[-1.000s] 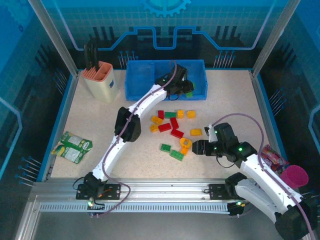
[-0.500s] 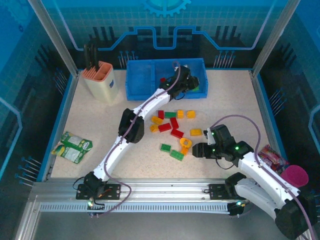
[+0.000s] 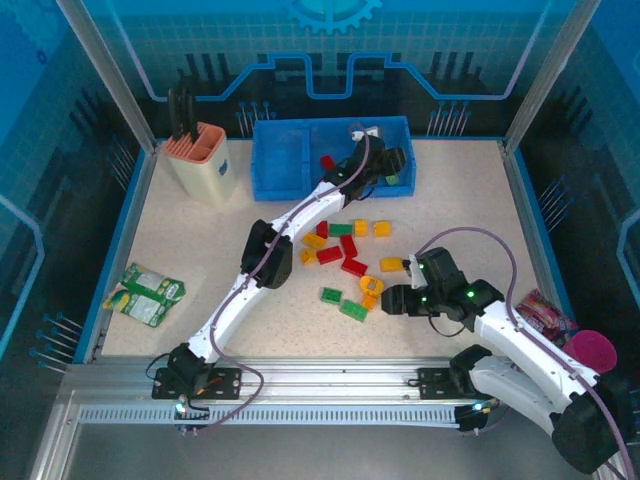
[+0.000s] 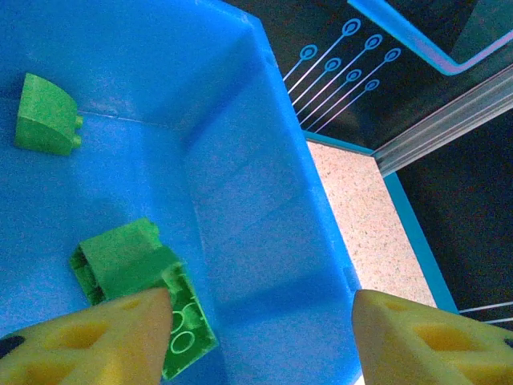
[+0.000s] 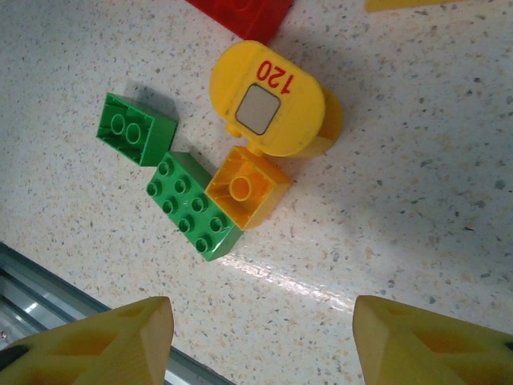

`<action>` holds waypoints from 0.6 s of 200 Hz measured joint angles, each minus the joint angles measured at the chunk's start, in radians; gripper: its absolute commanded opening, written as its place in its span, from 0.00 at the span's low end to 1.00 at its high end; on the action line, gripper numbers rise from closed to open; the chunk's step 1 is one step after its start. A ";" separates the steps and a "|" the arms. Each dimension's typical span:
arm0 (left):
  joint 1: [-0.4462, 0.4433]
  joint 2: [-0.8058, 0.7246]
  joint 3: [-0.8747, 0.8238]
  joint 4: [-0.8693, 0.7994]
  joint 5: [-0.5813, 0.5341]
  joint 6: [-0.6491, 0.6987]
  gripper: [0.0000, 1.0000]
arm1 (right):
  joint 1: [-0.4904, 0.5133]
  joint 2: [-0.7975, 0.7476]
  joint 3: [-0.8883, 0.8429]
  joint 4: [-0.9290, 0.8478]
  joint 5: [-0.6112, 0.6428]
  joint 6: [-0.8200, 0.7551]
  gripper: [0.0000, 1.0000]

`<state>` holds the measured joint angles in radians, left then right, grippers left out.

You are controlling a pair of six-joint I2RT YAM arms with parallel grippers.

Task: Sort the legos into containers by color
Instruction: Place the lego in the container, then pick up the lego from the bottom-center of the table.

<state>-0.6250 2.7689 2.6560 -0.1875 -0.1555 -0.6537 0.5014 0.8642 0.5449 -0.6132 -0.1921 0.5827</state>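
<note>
- blue tray (image 3: 290,160): at 12 o'clock on the table (image 3: 200,250), three compartments. the middle one holds a red brick (image 3: 327,162).
- left gripper (image 4: 260,321): over the tray's right compartment, jaws apart, nothing between the yellow fingertips (image 4: 96,337).
- green bricks, right compartment: a sloped one (image 4: 46,116) at 10 o'clock in the wrist view, a chunky one (image 4: 120,258) just above the left fingertip, touching a flat studded one (image 4: 191,325).
- loose legos (image 3: 345,245): red, green and yellow-orange, scattered at table centre.
- right gripper (image 5: 260,337): at 4 o'clock of that scatter, jaws parted and empty, above the legos' right edge.
- under the right wrist: a yellow rounded piece (image 5: 272,100) marked "120", an orange brick (image 5: 247,186) touching a long green brick (image 5: 192,206), a small green brick (image 5: 135,128) just beside.
- utensil holder (image 3: 200,160): 10 o'clock corner.
- snack packet (image 3: 145,293): 8 o'clock edge.
</note>
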 measured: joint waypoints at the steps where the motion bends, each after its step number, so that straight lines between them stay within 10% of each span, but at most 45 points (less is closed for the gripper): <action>1: 0.000 0.000 0.000 0.000 0.000 0.001 0.65 | 0.001 0.000 0.000 0.000 0.000 0.000 0.62; 58: 0.001 -0.066 -0.065 -0.010 0.049 0.085 0.72 | 0.122 0.024 0.056 -0.009 0.018 -0.059 0.61; 120: 0.042 -0.650 -0.485 -0.100 0.083 0.296 0.81 | 0.362 0.264 0.257 -0.059 0.165 -0.232 0.59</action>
<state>-0.5831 2.1193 2.1712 -0.2874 -0.0723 -0.3573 0.8639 1.1282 0.8021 -0.6720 -0.0273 0.3508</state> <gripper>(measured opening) 0.798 0.594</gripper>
